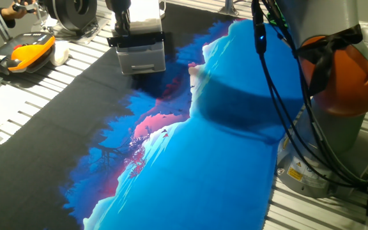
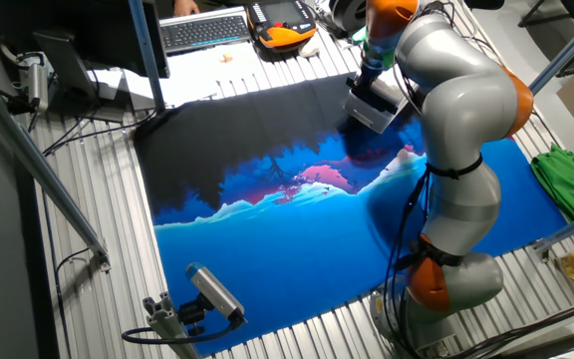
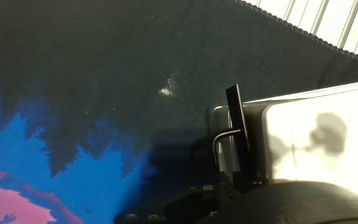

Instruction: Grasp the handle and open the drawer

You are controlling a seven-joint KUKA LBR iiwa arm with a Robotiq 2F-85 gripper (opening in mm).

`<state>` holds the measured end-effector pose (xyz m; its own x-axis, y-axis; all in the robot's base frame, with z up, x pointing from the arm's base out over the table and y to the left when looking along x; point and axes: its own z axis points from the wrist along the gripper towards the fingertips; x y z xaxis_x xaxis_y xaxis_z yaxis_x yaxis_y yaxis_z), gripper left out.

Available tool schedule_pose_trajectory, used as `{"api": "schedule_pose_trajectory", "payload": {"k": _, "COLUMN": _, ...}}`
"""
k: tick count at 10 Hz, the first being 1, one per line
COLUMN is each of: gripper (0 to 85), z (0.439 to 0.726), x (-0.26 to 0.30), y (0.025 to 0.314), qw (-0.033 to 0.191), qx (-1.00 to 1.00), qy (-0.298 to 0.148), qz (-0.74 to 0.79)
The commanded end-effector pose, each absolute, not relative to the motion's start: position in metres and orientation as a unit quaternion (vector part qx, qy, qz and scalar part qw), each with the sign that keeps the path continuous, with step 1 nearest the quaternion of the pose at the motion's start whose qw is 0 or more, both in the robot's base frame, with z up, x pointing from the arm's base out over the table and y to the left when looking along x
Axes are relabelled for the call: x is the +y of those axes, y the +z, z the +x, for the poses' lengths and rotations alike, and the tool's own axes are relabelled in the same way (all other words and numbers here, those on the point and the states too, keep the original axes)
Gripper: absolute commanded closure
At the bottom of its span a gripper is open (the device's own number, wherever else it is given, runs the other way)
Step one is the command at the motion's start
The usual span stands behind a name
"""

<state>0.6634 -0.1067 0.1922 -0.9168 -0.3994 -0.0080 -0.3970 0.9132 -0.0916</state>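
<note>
Fingers of the gripper [image 1: 125,33] are down at the front of the small white cabinet [image 1: 143,56], right at the black handle [image 1: 136,38] that runs across the drawer [image 1: 142,61] front. From the first fixed view the dark gripper body sits above the handle's left part and seems to touch it — whether the fingers are pressed onto the bar or merely standing around it cannot be told, since the gripper's own body hides the tips. The hand view shows the handle [image 3: 237,134] as a thin black bar on bent wire arms, standing just off the grey drawer front [image 3: 225,146], with the cabinet's white top [image 3: 316,140] beyond it; the gripper's dark housing fills the bottom edge and no fingertip is visible.

The cabinet stands on the black far part of a printed mat [image 1: 171,166], the blue and pink areas lying nearer the robot base. From the cabinet, an orange-and-black handheld controller lies well off to the side on the bare slatted table [image 1: 50,83]. In the other fixed view the grey arm [image 2: 456,100] bends over the mat and partly covers the cabinet [image 2: 370,110].
</note>
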Motion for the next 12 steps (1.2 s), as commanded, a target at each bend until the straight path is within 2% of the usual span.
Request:
{"api": "schedule_pose_trajectory", "payload": {"k": 1, "gripper": 68.0, "z": 0.663, "x": -0.107, "y": 0.192, "qw": 0.013, "qx": 0.978, "qy": -0.045, "qz": -0.203}}
{"api": "schedule_pose_trajectory", "payload": {"k": 2, "gripper": 68.0, "z": 0.663, "x": -0.107, "y": 0.192, "qw": 0.013, "qx": 0.978, "qy": -0.044, "qz": -0.202}}
{"api": "schedule_pose_trajectory", "payload": {"k": 3, "gripper": 51.0, "z": 0.663, "x": -0.107, "y": 0.192, "qw": 0.015, "qx": 0.979, "qy": -0.043, "qz": -0.198}}
{"api": "schedule_pose_trajectory", "payload": {"k": 12, "gripper": 51.0, "z": 0.665, "x": -0.105, "y": 0.182, "qw": 0.024, "qx": 0.979, "qy": -0.039, "qz": -0.200}}
